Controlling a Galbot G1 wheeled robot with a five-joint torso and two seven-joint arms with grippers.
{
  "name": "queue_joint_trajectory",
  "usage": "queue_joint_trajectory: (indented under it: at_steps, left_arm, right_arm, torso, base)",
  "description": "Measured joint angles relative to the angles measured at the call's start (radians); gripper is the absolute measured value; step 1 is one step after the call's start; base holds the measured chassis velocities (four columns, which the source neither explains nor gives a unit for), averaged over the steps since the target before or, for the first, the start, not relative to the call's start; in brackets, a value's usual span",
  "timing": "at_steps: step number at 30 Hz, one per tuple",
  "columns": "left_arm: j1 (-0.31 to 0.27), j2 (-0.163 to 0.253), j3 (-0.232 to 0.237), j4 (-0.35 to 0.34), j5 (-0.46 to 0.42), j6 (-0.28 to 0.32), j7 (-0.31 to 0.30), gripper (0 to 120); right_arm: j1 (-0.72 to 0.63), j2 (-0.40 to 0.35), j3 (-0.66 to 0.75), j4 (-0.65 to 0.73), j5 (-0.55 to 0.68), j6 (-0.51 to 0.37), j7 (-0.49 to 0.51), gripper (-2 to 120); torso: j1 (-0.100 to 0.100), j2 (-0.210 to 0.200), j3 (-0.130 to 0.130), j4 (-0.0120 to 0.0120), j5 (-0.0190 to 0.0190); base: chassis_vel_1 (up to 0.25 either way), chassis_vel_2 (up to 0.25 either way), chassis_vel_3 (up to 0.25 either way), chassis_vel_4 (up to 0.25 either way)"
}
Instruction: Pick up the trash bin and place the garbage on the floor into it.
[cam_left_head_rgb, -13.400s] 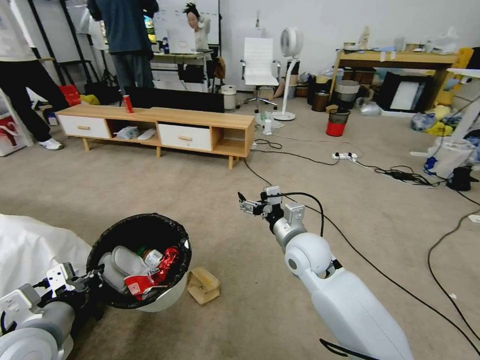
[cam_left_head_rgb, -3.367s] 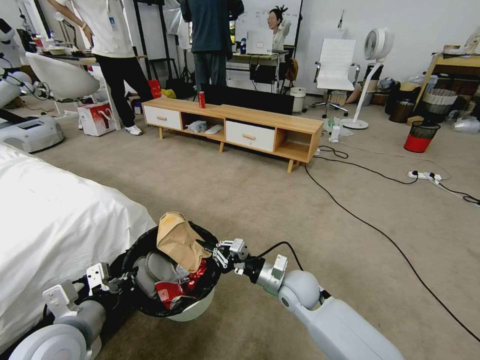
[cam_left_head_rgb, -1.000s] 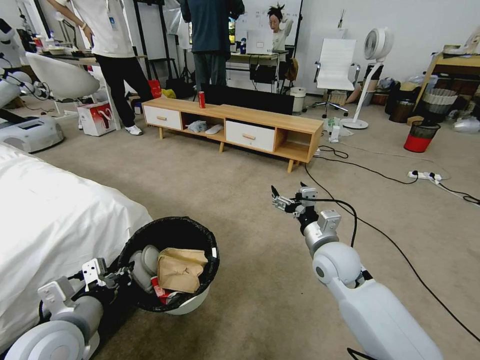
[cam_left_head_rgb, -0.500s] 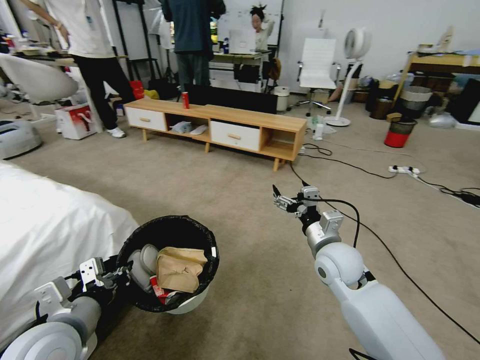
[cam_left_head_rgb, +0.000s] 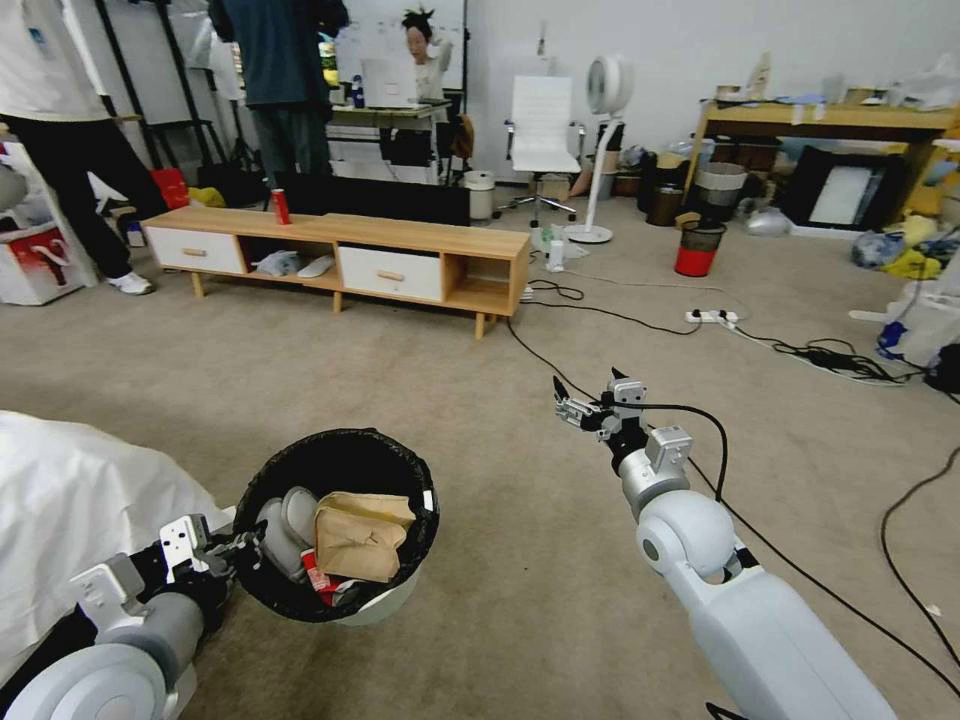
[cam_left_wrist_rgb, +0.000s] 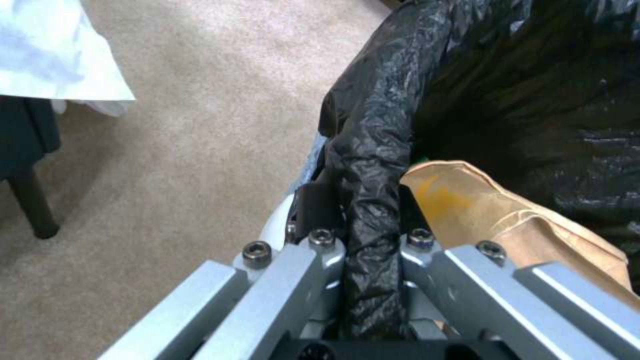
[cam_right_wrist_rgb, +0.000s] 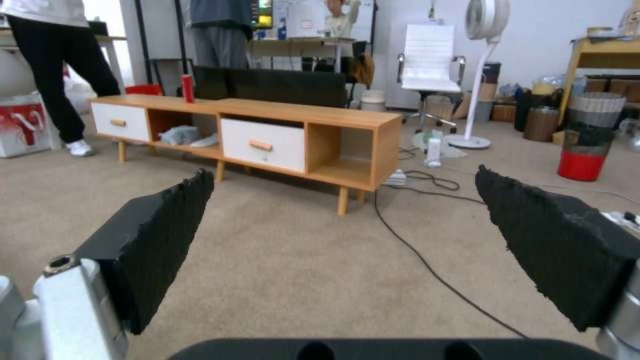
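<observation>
Head view: the bin (cam_left_head_rgb: 340, 530) hangs above the floor (cam_left_head_rgb: 420, 400), held at its rim by the left gripper (cam_left_head_rgb: 240, 545); the right gripper (cam_left_head_rgb: 588, 397) is raised well right of the bin, over bare carpet.
Left wrist view: the left gripper's (cam_left_wrist_rgb: 363, 240) fingers (cam_left_wrist_rgb: 313, 215) are clamped on the bin's black-bagged rim (cam_left_wrist_rgb: 370, 165), one inside and one outside, a detail the head view hides behind the arm.
Right wrist view: the right gripper's (cam_right_wrist_rgb: 343, 240) pads (cam_right_wrist_rgb: 157, 230) stand wide apart with nothing between them; beyond them are the wooden cabinet (cam_right_wrist_rgb: 267, 135) and a black cable (cam_right_wrist_rgb: 427, 260) on the floor (cam_right_wrist_rgb: 293, 260).
Bin contents: a crumpled brown bag (cam_left_head_rgb: 358, 535) lies on top, touching the rim side nearest the left gripper in the wrist view (cam_left_wrist_rgb: 527, 225); beside it in the head view a pale cup (cam_left_head_rgb: 290, 515) and a red wrapper (cam_left_head_rgb: 312, 578) underneath.
Bin lining: black bag folded over the rim, white shell (cam_left_head_rgb: 390, 600) showing below.
</observation>
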Motion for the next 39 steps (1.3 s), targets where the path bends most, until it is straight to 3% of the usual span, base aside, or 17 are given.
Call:
queue_joint_trajectory:
  at_steps: [32, 39]
  left_arm:
    - [-0.003, -0.002, -0.001, 0.008, 0.008, -0.004, 0.004, 3]
    - [-0.003, -0.003, -0.001, 0.008, 0.015, -0.003, 0.004, 3]
  right_arm:
    - [0.002, 0.019, -0.007, -0.014, 0.003, 0.023, 0.009, 100]
    - [-0.001, 0.022, -0.004, -0.015, 0.002, 0.019, 0.013, 100]
  torso:
    - [0.0, 0.0, 0.0, -0.0012, 0.0]
    - [0.0, 0.0, 0.0, -0.0001, 0.0]
  base:
    - [-0.006, -0.005, -0.006, -0.006]
    - [0.0, 0.0, 0.0, 0.0]
